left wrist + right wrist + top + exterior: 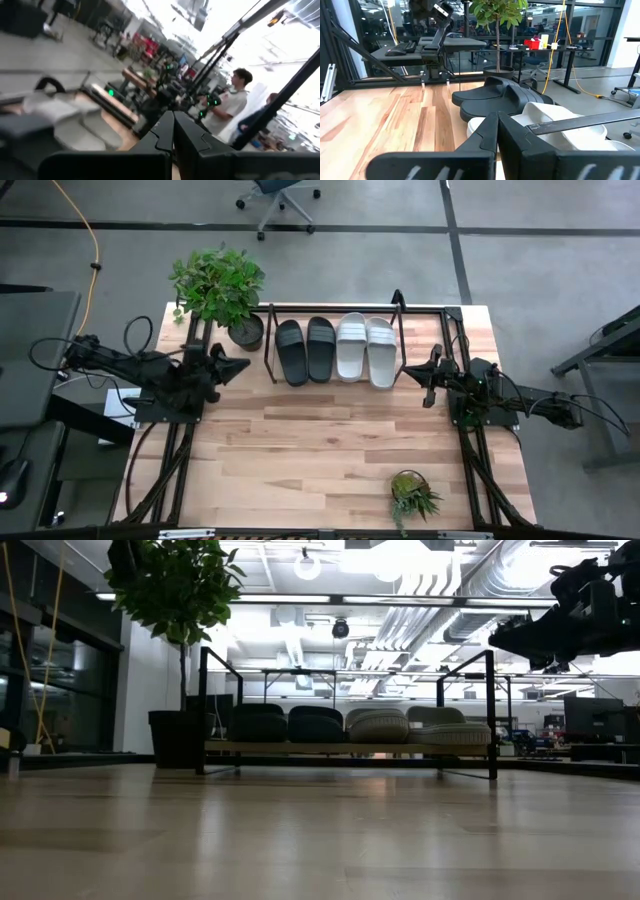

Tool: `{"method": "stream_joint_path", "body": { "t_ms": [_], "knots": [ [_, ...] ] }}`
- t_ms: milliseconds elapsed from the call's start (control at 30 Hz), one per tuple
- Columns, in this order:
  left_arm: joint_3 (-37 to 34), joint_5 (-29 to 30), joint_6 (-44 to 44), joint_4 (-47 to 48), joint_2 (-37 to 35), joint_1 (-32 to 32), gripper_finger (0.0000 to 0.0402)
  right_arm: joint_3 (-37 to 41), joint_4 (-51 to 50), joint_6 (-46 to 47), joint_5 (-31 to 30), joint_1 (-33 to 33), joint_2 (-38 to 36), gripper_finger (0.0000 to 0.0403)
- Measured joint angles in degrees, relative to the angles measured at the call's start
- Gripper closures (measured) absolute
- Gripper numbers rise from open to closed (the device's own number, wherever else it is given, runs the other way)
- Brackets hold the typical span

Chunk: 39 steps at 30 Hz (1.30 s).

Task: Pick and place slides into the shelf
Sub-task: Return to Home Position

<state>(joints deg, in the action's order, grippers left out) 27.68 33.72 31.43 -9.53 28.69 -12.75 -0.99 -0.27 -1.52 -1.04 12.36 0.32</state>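
Left gripper [244, 365] and right gripper [407, 370] are hovering, fingers pressed together — the shelf [335, 306] is standing between them, holding four slides [321, 348] side by side

High camera looks straight down, low camera level across the light wooden tabletop [330, 440]; both share the black-tubed, wood-based shelf [335, 306], upper-centre overhead.

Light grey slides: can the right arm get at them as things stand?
Probably yes: the right gripper, jaws shut, sits outside the shelf's right end, beside the light grey slides; only the end rail stands between.
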Motion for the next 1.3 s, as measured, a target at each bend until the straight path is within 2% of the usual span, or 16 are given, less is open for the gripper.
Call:
{"method": "stream_joint_path", "body": {
  "t_ms": [167,267,500,667,867,967,1167,1300],
  "knots": [
    [0.00,1.30,-8.55,-2.06,-5.36,0.00,0.0401,0.00,-0.01,0.00,0.00,0.00,0.00,0.0403],
    [-2.06,0.69,-14.99,-7.70,-7.10,0.04,0.0401,0.00,-0.01,0.00,0.00,0.00,0.00,0.0403],
    [-13.99,-8.88,-24.09,-31.11,-9.35,0.04,0.0401,-0.02,-0.01,0.00,0.00,0.00,0.00,0.0403],
    [-19.36,-15.54,-29.27,-40.04,-9.55,0.03,0.0401,-0.01,0.00,0.00,0.00,0.00,0.00,0.0403],
    [-20.82,-21.89,-29.55,-39.62,-14.74,2.54,0.0401,0.00,-0.01,0.00,0.00,0.00,0.00,0.0403],
    [-20.94,-25.60,-29.71,-36.13,-18.21,5.25,0.0401,-0.02,-0.01,0.00,0.00,0.00,0.00,0.0403],
    [-21.12,-26.64,-25.01,-28.41,-23.01,9.75,0.0401,0.00,-0.01,0.01,0.00,0.00,0.00,0.0403],
    [-24.16,-26.67,-23.56,-27.97,-25.86,11.51,0.0401,-0.02,-0.01,0.00,0.00,0.00,0.00,0.0403]
  ]
}}
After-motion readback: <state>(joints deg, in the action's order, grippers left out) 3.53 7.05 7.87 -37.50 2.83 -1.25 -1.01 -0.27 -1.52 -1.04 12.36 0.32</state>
